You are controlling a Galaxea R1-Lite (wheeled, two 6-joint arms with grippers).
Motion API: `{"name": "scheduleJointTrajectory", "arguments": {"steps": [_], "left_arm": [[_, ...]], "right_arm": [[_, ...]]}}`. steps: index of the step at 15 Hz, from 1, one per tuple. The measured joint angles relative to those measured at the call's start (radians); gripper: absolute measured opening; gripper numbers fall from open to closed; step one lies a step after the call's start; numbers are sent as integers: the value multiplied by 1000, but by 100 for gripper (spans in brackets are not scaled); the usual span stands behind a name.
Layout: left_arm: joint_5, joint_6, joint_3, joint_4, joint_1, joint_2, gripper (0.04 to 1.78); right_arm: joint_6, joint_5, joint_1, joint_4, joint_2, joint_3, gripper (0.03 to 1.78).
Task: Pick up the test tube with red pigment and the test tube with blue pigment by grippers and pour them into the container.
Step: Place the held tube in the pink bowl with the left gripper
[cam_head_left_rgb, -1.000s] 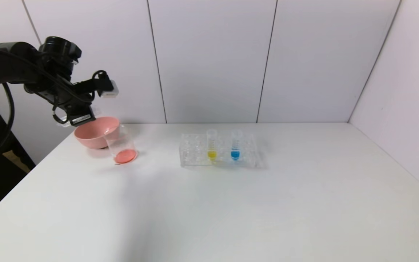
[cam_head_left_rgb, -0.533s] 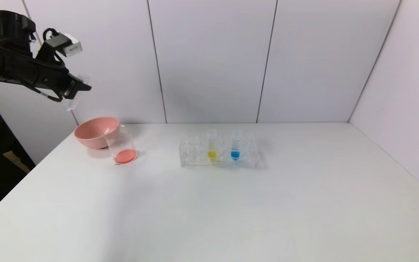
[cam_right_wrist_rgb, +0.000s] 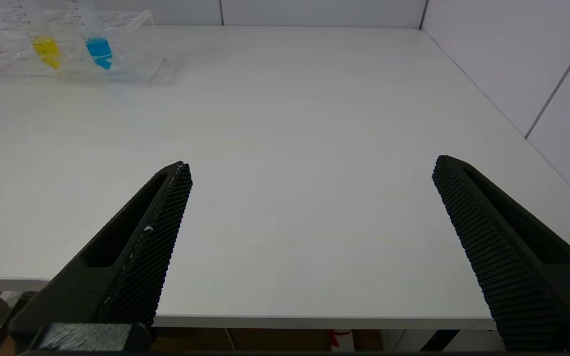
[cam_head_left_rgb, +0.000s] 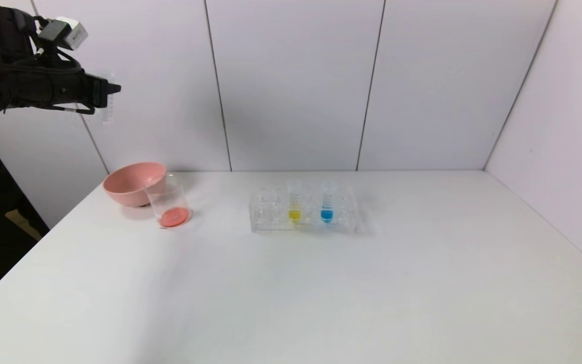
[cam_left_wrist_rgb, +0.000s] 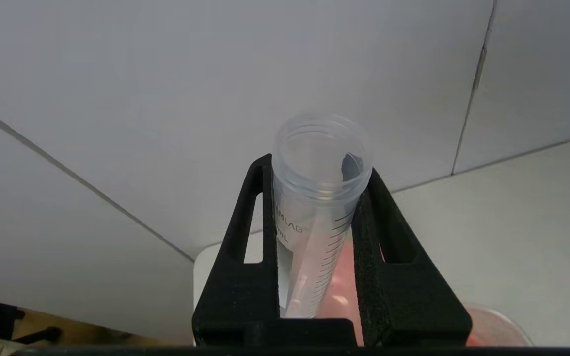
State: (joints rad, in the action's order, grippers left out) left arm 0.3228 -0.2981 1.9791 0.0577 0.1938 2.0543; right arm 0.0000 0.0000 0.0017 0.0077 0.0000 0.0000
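A: Left side first?

B: Left gripper [cam_head_left_rgb: 111, 90], black with two long pointed fingers, raised high over the far left corner of the white bench [cam_head_left_rgb: 321, 293], level with the wall panels. Closed tight on a slim clear test tube with printed graduation marks [cam_head_left_rgb: 106, 108], pinched just below its open rim. Held roughly upright, mouth up. Seen from the left wrist, gripper [cam_left_wrist_rgb: 317, 165] and tube [cam_left_wrist_rgb: 314, 207] close together, one finger on each side, the tube clear along its length.

A: And the red pigment?

B: Pooled as a red-orange layer in the bottom of a small clear straight-sided beaker [cam_head_left_rgb: 168, 202], standing near the far left corner. Set just beside a round pink bowl [cam_head_left_rgb: 132, 183], on the side towards the bench's middle; touching or not, impossible to tell.

A: The blue one?

B: Slim clear test tube with bright blue liquid at its tip [cam_head_left_rgb: 327, 202], upright in a clear plastic rack [cam_head_left_rgb: 271, 212] near the middle of the far edge. Next to it in the rack, on its left, a matching tube with yellow liquid [cam_head_left_rgb: 294, 202]. Both also visible from the right wrist: blue [cam_right_wrist_rgb: 98, 47], yellow [cam_right_wrist_rgb: 46, 47].

A: Right side?

B: Right gripper [cam_right_wrist_rgb: 309, 170] spread wide, holding nothing, poised at the bench's near edge and well apart from the rack.
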Motion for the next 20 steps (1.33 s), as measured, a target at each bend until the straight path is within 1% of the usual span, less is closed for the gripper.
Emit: {"name": "scheduleJointTrajectory", "arguments": {"steps": [2, 5, 6, 10, 12, 14, 20], "left_arm": [[-2, 45, -44, -100, 7, 13, 44], [-10, 90, -132, -158, 15, 23, 44], [-14, 107, -169, -198, 17, 27, 44], [-31, 199, -351, -461, 23, 68, 44], [-38, 223, -409, -586, 23, 110, 44], [-39, 232, -443, -622, 25, 144, 44], [-42, 231, -460, -623, 25, 198, 44]], "right_arm": [[0, 0, 0, 0, 0, 0, 177], [0, 0, 0, 0, 0, 0, 177], [0, 0, 0, 0, 0, 0, 177], [0, 0, 0, 0, 0, 0, 177], [0, 0, 0, 0, 0, 0, 177], [0, 0, 0, 0, 0, 0, 177], [0, 0, 0, 0, 0, 0, 177]]}}
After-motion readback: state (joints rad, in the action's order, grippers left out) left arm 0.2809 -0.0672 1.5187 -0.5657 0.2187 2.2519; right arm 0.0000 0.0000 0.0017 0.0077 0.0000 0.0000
